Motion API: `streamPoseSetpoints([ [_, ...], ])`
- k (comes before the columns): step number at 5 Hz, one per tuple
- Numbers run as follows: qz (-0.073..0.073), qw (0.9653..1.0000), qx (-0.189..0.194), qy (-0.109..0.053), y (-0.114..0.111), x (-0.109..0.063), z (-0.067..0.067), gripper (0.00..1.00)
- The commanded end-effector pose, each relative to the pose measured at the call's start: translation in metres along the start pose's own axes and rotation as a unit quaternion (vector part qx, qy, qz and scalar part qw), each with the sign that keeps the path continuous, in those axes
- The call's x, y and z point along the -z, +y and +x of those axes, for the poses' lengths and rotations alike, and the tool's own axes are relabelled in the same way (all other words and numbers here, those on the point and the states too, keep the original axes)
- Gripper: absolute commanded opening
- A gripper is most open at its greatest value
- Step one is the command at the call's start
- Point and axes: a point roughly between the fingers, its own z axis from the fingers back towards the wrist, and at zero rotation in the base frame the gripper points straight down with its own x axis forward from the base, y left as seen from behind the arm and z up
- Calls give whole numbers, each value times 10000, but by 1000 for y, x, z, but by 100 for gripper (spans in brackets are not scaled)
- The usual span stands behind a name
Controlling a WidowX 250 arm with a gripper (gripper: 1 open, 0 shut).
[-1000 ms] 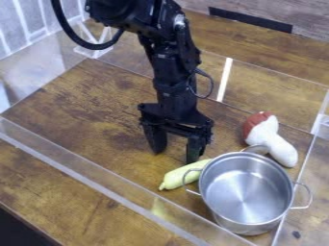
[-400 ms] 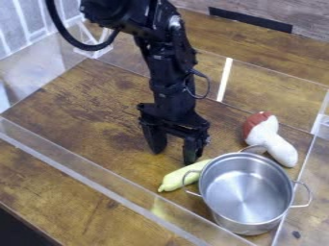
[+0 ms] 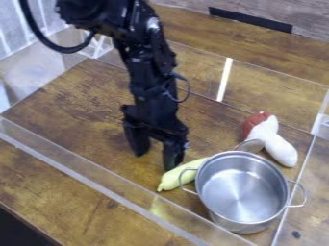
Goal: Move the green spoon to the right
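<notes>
Green spoon (image 3: 182, 175) flat on the wooden worktop (image 3: 77, 115), tucked against the steel pot (image 3: 244, 191).

Only its yellow-green handle shows, angled from lower left to upper right, the upper end meeting the pot's left rim. The black gripper (image 3: 153, 146) points straight down just above and left of the spoon, fingers (image 3: 135, 140) spread wide and pinching nothing. A red-capped white mushroom toy (image 3: 267, 138) lies on its side behind the pot, near the right edge.

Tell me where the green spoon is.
The spoon lies low in the camera view, against the pot's left rim, just below the open fingers.
</notes>
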Motion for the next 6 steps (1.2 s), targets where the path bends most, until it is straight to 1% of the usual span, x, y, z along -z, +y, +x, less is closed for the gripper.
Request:
streamPoseSetpoints([
  [1, 11, 9990, -112, -431, 2, -19, -5, 100],
  [2, -25, 9981, -79, -603, -3, -21, -9, 100],
  [3, -98, 9968, 253, -756, -14, -24, -9, 100],
  [4, -177, 9945, 536, -878, -26, -26, -10, 100],
  [5, -232, 9916, 842, -959, -40, -19, 1, 100],
  [6, -234, 9890, 1063, -997, -51, -12, 11, 100],
])
